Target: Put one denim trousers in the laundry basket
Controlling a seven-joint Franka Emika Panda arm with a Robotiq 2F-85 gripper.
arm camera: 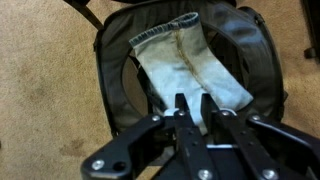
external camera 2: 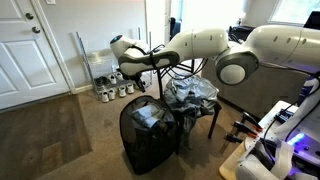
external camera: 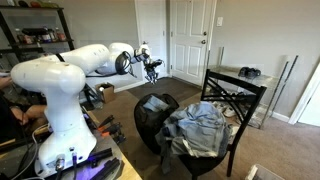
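Note:
The denim trousers (arm camera: 185, 60) lie crumpled inside the laundry basket (arm camera: 112, 70), a round black mesh hamper on the carpet. In the wrist view I look straight down on them. They also show in both exterior views (external camera: 155, 104) (external camera 2: 150, 116), inside the basket (external camera: 148, 128) (external camera 2: 150, 150). My gripper (arm camera: 194, 106) hangs in the air above the basket mouth (external camera: 150, 68) (external camera 2: 133, 82). Its fingers are drawn together with only a narrow slit between them and nothing is held. The near part of the cloth is hidden behind the fingers.
A heap of paler jeans (external camera: 203, 127) (external camera 2: 192, 93) lies on the black lattice-backed chair (external camera: 240, 95) right beside the basket. White doors (external camera: 190, 40) stand behind. Shoes (external camera 2: 112, 90) line the wall. The robot base and cables (external camera: 60, 130) are close by.

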